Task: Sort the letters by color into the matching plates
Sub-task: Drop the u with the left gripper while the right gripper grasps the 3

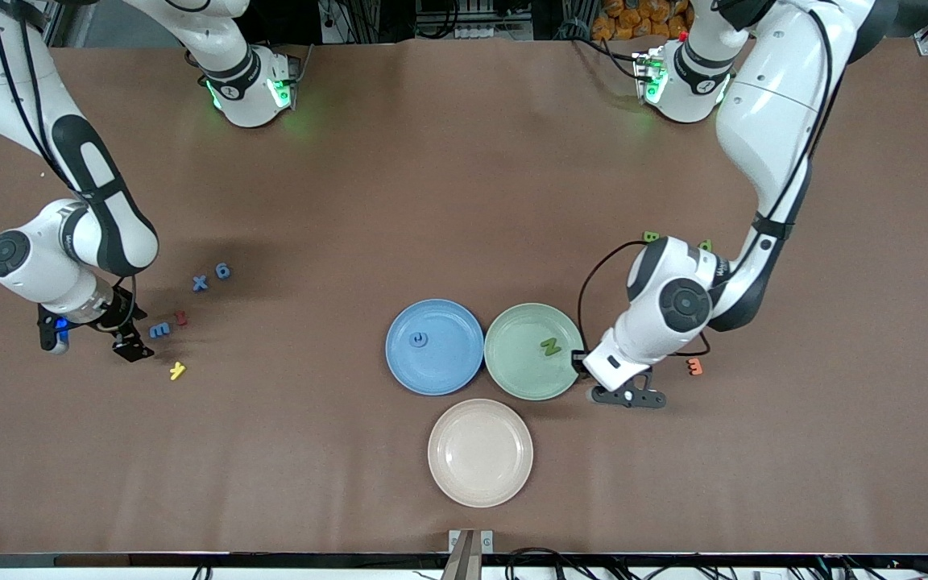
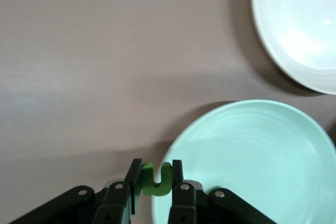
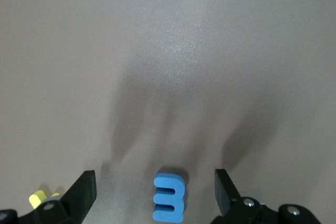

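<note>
We see the left gripper (image 2: 156, 182) clamping a green foam letter (image 2: 155, 179) at the mint green plate's (image 2: 252, 166) rim; right gripper (image 3: 155, 192) spread wide around a blue foam "m" (image 3: 169, 199).

You see a plain brown desk (image 1: 464, 201) carrying a matte medium-blue round plate (image 1: 452, 366), a pale mint-green one (image 1: 512, 370) and a beige one (image 1: 480, 475); foam letters are blue (image 3: 169, 199), green (image 2: 155, 180), yellow (image 1: 178, 370), orange (image 1: 695, 366), red.
</note>
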Controlling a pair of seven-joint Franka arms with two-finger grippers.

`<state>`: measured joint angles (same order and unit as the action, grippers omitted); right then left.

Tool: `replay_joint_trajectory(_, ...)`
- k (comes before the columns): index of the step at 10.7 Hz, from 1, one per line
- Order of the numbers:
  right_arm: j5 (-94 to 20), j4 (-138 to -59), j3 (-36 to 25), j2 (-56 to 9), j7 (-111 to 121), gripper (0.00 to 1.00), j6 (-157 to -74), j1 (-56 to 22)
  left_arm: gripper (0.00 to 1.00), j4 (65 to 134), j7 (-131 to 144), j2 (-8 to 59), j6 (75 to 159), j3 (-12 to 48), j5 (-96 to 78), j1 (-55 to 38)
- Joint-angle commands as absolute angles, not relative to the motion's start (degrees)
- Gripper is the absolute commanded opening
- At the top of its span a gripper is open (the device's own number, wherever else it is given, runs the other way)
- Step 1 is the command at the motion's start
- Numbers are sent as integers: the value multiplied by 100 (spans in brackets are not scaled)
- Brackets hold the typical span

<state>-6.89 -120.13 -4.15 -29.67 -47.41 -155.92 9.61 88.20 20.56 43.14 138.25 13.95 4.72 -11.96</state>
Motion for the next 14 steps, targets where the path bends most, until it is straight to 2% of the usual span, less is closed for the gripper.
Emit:
replay_joint_trajectory(1,-782,-12234,-352,-2962,-4764,95,-15863,958,0,8745,2592,4280,13720,1371,387,-1423)
replay_joint_trajectory(4,-782,-12349,-325,-2953,-4755,94,-15943,949,0,8754,3109,4359,13728,1389,422,-1730)
replay_joint_trajectory(6,-782,-12375,-290,-2944,-4746,81,-15935,949,65,8763,3076,4342,13729,1389,466,-1749)
replay_joint_trajectory(7,-782,-12392,-264,-2927,-4703,70,-15935,949,85,8763,3094,4324,13729,1389,483,-1749)
replay_joint_trajectory(8,-782,-12401,-264,-2918,-4624,62,-15943,949,100,8789,3102,4316,13729,1389,483,-1749)
replay_joint_trajectory(9,-782,-12436,-264,-2918,-4493,50,-15943,949,100,8815,3085,4289,13711,1389,483,-1723)
replay_joint_trajectory(11,-782,-12437,-264,-2918,-4465,34,-15943,958,100,9077,2946,4080,13458,1345,684,-1583)
replay_joint_trajectory(14,-782,-12437,-264,-2927,-4378,27,-15943,949,100,9797,2286,3518,13386,1327,896,-1012)
